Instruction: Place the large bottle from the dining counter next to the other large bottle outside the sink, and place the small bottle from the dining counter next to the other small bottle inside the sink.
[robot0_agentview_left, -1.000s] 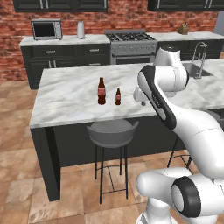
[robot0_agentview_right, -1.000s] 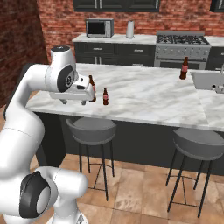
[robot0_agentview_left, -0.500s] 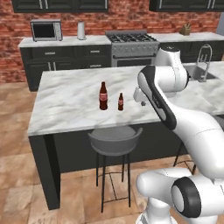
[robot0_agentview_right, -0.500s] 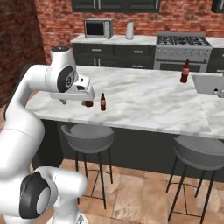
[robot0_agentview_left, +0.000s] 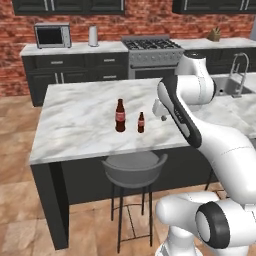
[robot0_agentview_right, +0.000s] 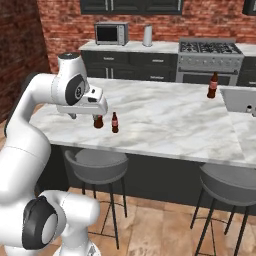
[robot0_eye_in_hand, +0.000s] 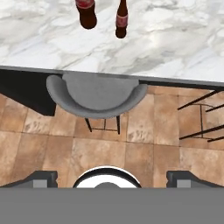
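On the marble dining counter (robot0_agentview_left: 80, 120) the large bottle (robot0_agentview_left: 120, 115) stands upright with the small bottle (robot0_agentview_left: 141, 122) just to its right. My gripper (robot0_agentview_left: 160, 110) hangs open and empty short of them, over the floor in front of the counter. From the right base, the gripper (robot0_agentview_right: 84, 117) partly covers the large bottle (robot0_agentview_right: 98, 121), and the small bottle (robot0_agentview_right: 115, 122) stands free. Both bottles (robot0_eye_in_hand: 87, 13) (robot0_eye_in_hand: 122, 19) sit at the top of the hand view. The other large bottle (robot0_agentview_right: 213, 85) stands beside the sink (robot0_agentview_right: 240, 100). The other small bottle is out of view.
A grey stool (robot0_agentview_left: 134, 170) stands under the counter edge below the bottles, and a second stool (robot0_agentview_right: 230, 182) is further right. The chrome tap (robot0_agentview_left: 240, 67) rises over the sink. Black cabinets with a microwave (robot0_agentview_left: 52, 36) and a stove (robot0_agentview_left: 150, 45) line the brick wall.
The whole picture has shifted, so the base has moved toward the counter. Both bottles stay where they stood on the marble. The gripper remains open short of them.
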